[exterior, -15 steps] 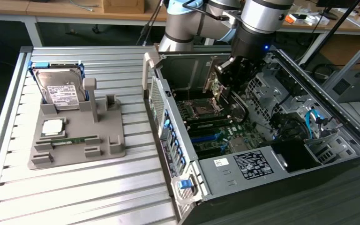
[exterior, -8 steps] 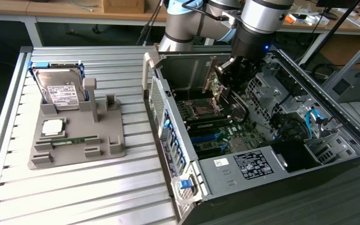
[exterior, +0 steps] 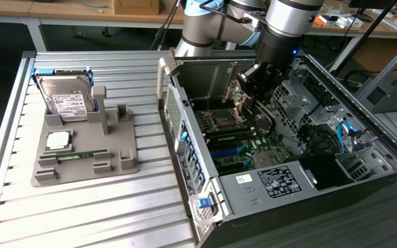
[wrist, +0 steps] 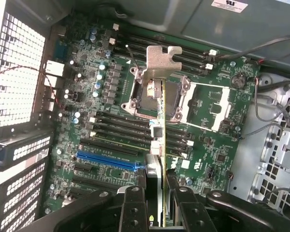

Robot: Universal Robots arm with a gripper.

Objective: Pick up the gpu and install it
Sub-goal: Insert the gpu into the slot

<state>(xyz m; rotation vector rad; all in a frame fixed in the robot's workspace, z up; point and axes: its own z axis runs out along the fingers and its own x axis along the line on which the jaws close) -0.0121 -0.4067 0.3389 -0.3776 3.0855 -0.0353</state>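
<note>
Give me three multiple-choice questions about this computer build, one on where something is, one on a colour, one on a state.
1. Where is the thin flat circuit card with the silvery bracket?
A. on the grey holder tray
B. on the slatted table
C. inside the open metal computer case, over the green motherboard

2. What colour is the long slot that stands out on that board?
A. blue
B. red
C. yellow

3. What are the jaws doing?
A. open, empty
B. shut on the card
C. shut on a hard drive

Answers: C, the card hangs over the board within the case walls; A, the slot is bright blue; B, the card sits clamped between the jaws.
</note>
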